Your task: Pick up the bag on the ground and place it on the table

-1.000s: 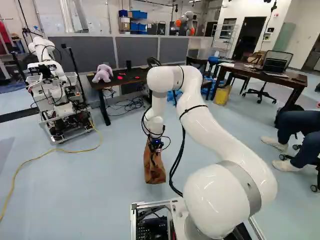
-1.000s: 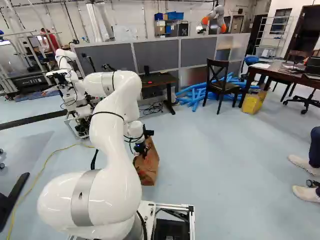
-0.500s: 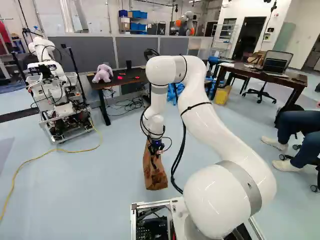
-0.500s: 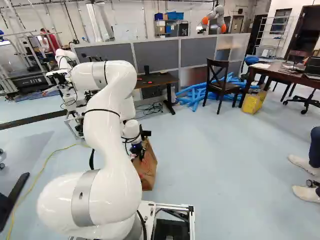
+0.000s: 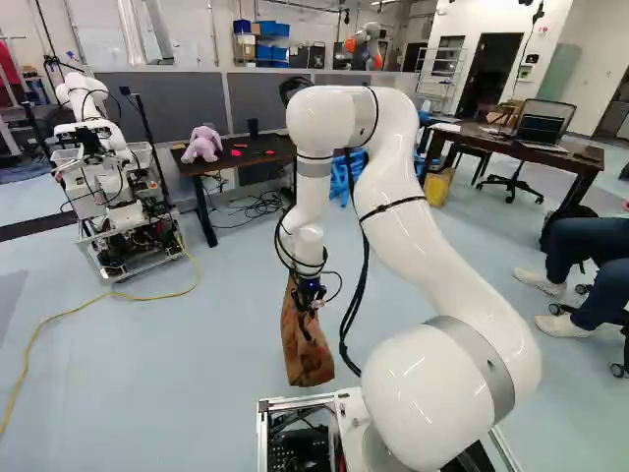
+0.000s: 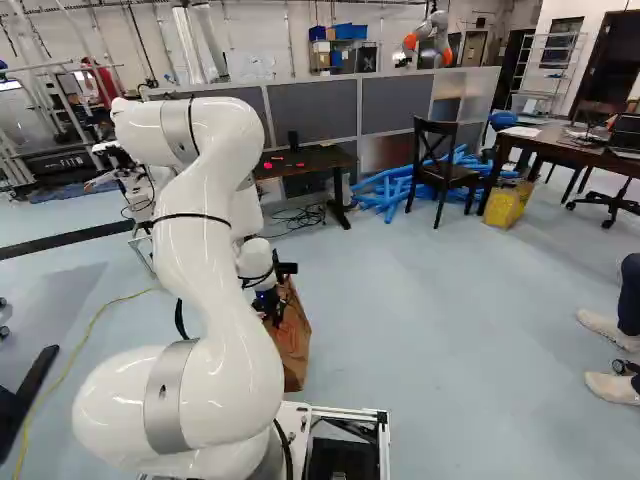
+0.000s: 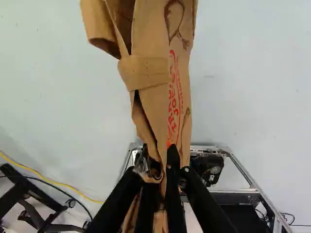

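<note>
arm [image 5: 423, 246] in a high arch | wrist [image 5: 309, 252] pointing down | jaws clamped

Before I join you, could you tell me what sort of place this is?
Probably a robotics lab or workshop: another robot arm stands on a wheeled frame, a yellow cable crosses the floor, and a laptop sits on a desk.
</note>
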Robot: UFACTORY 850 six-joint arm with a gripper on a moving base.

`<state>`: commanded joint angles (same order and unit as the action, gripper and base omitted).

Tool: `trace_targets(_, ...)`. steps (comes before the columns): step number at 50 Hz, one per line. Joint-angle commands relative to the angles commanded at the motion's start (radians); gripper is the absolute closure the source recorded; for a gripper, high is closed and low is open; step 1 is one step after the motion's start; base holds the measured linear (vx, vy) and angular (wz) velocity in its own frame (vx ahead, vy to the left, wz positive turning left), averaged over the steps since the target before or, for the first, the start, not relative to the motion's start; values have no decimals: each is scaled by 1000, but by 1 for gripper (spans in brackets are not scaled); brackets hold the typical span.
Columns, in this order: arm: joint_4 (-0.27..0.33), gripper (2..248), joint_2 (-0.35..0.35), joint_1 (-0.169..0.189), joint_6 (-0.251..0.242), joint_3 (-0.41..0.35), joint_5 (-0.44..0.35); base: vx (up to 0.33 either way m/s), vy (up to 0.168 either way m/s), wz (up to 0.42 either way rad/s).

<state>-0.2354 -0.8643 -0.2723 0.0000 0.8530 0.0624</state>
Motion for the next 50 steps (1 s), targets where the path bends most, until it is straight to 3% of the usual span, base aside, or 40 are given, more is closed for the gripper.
trace_targets(20, 0, 227, 112, -17, 0, -129, -60, 0, 0, 0)
trace_targets(50, 0, 227, 278, 0, 0, -268, -101, 0, 0, 0)
